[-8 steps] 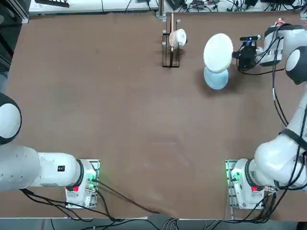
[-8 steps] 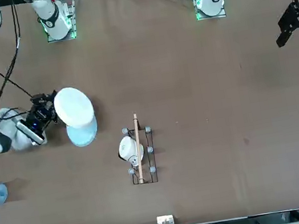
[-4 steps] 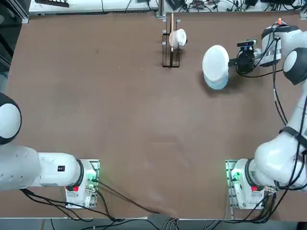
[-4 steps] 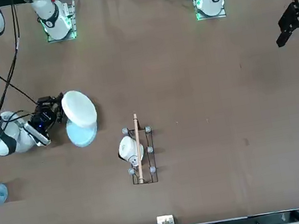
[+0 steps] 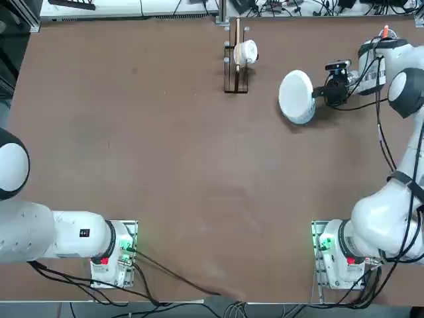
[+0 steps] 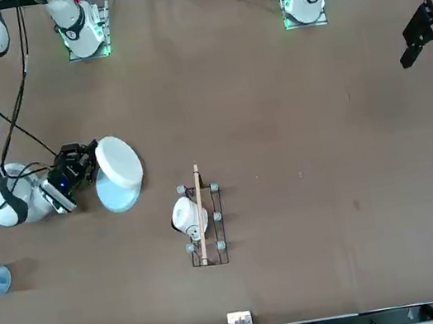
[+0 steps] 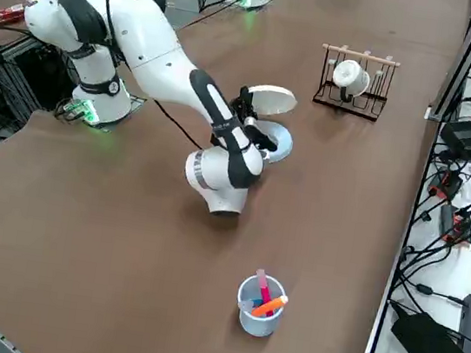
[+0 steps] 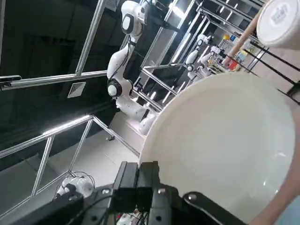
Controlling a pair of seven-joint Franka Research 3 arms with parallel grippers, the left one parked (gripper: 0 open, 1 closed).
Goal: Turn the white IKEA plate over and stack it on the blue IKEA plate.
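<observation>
Holding the white IKEA plate (image 5: 295, 95) by its rim, the right gripper (image 5: 320, 92) has its fingers pinched tight on the edge nearest the arm, and the plate hangs in the air at a tilt in the upper right of the top view. The blue IKEA plate (image 5: 301, 117) lies flat on the table (image 5: 165, 146) directly beneath, only a pale crescent of it showing at the white plate's lower edge in that view; in the front view the same crescent (image 6: 118, 198) peeks out at centre left, just below the raised white disc (image 6: 119, 162). The right side view shows the white plate (image 7: 271, 99) held clear above the blue one (image 7: 279, 139), the two apart, not touching. In the wrist view the plate's hollow side (image 8: 229, 145) faces the camera, so the turn looks made: the plate is face up, though not yet level. By my judgement the pick-up is done and the carry over the blue plate is largely done; what is left is to level the white plate, lower it onto the blue one so the rims line up, and let go.
</observation>
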